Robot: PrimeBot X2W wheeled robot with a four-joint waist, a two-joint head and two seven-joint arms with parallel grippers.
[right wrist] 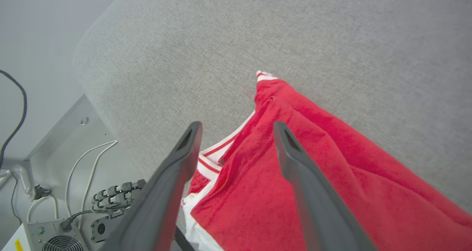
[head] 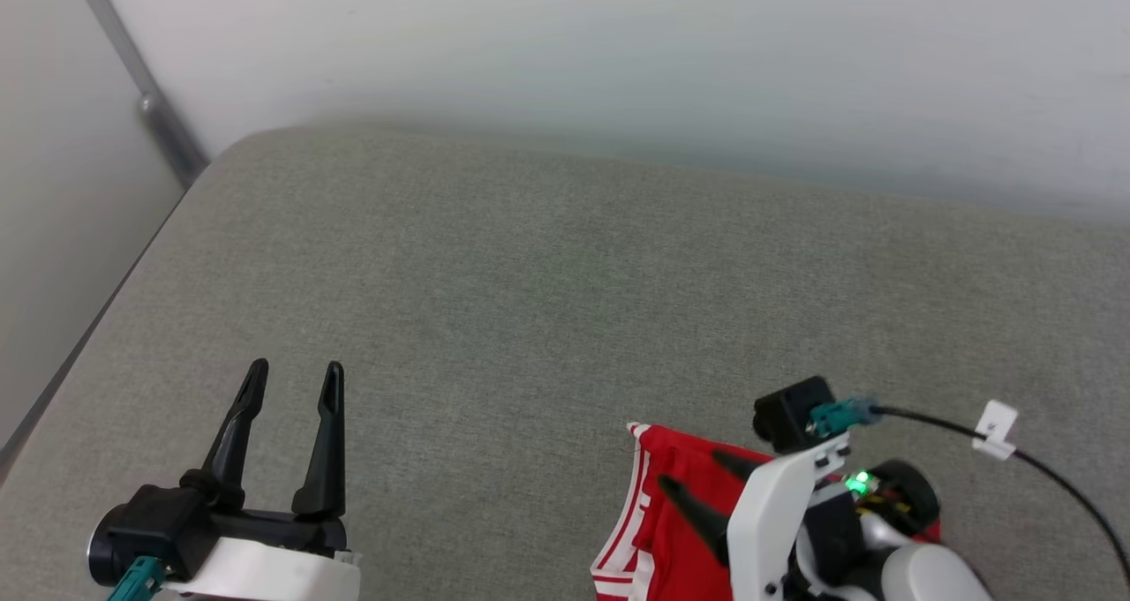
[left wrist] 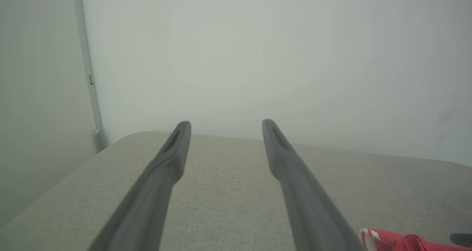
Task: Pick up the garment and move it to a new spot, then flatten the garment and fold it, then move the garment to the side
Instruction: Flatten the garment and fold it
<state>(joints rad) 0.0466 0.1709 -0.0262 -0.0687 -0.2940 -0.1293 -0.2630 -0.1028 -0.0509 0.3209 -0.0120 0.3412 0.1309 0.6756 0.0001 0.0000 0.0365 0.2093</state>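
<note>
**Both grippers open, red jersey at the near edge of the cushion**

From the head view, the robot's left gripper [head: 296, 371] stood above the grey woven fabric cushion [head: 547, 301] at the lower left, its two long dark fingers spread apart with nothing between them. At the lower right, the right gripper [head: 690, 469] pointed up and to the left over the red jersey shirt with white-and-red striped trim [head: 680, 451]. The shirt lay rumpled at the near edge of the cushion, and the gripper's fingers were parted.

In the left wrist view, the left gripper [left wrist: 225, 122] was wide open and empty over the bare cushion [left wrist: 221, 192]. A corner of the red shirt [left wrist: 398, 241] peeked in at the bottom right.

In the right wrist view, the right gripper [right wrist: 236, 125] was spread wide over the shirt [right wrist: 332, 162] and had hold of nothing. The shirt sprawled across the cushion [right wrist: 221, 41] by its edge, striped trim towards the left finger. Beyond that edge sat a grey box with a fan grille [right wrist: 55, 236].
</note>
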